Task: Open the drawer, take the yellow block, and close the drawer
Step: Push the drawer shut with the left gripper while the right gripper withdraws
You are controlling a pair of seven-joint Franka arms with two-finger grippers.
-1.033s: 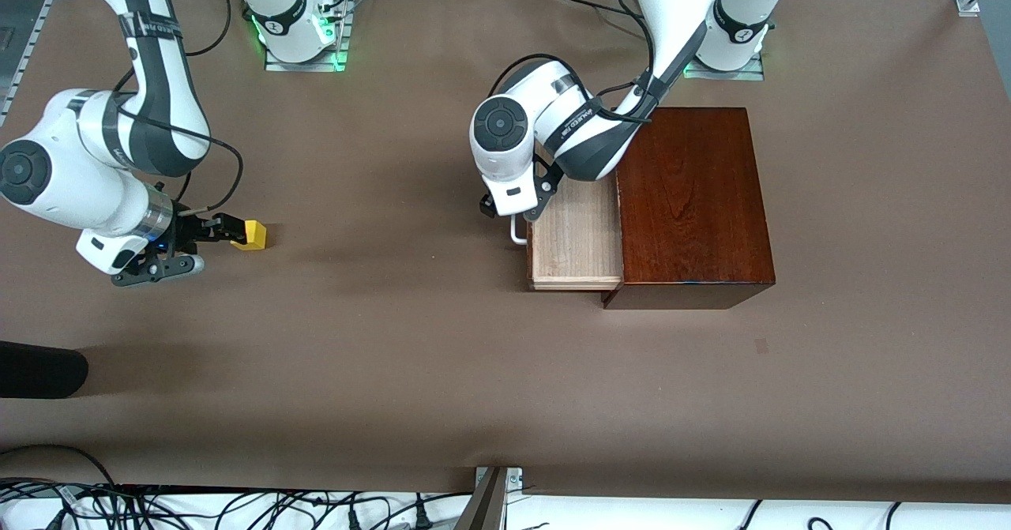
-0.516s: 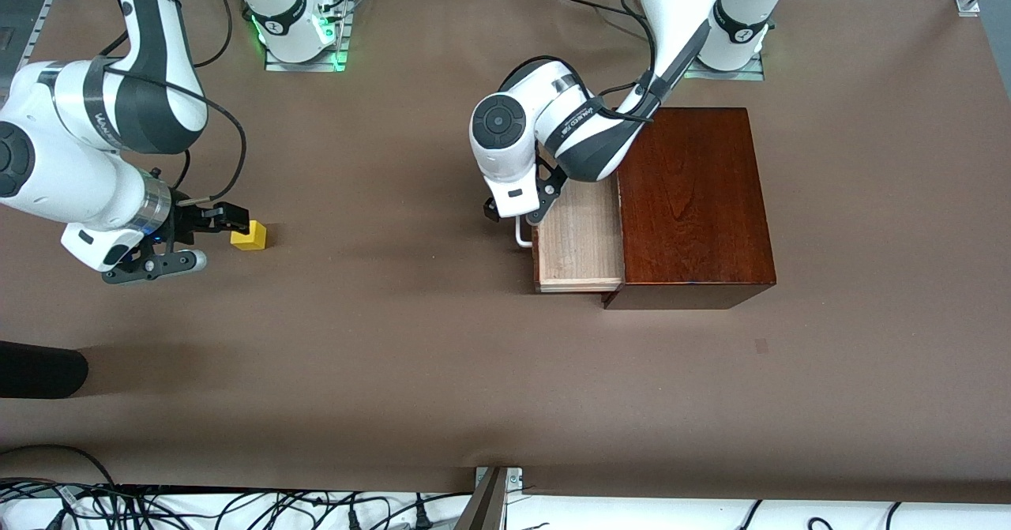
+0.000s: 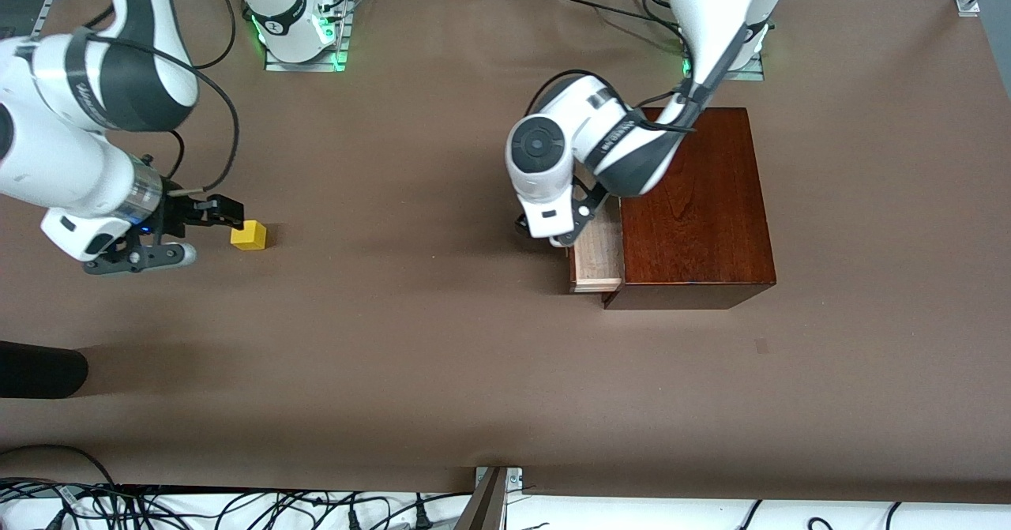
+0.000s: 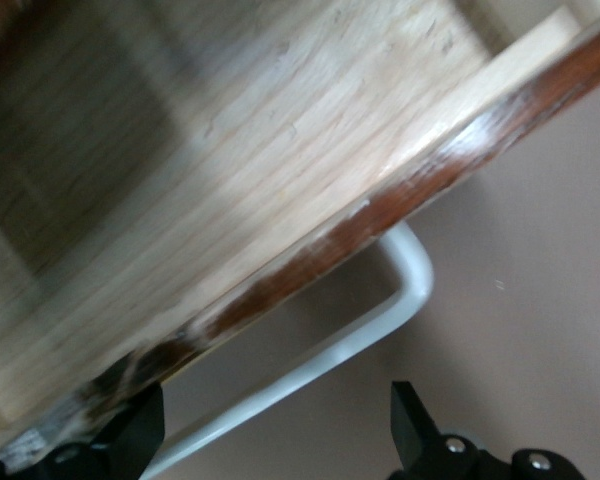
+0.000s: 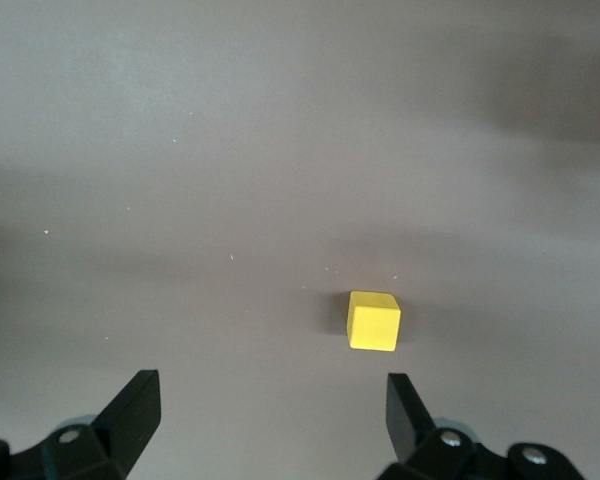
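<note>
1. Front view: shows the yellow block (image 3: 249,235) out on the table (image 3: 442,372), at nine o'clock from the box (image 3: 695,206), just clear of the wide-spread right gripper (image 3: 201,230). Shows the drawer (image 3: 598,249) partly open, left gripper (image 3: 553,238) at its front.
2. Left wrist view: puts the left gripper (image 4: 275,420) spread wide astride the white handle (image 4: 400,290), not pinching. Likely pushing the drawer (image 4: 280,150) shut; closing unfinished.
3. Right wrist view: finds the block (image 5: 374,320) lying free, apart from the open right gripper (image 5: 270,400). That gripper is empty.

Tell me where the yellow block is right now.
In the front view the yellow block sits on the brown table toward the right arm's end, just beside the open right gripper and well apart from the drawer.
</note>
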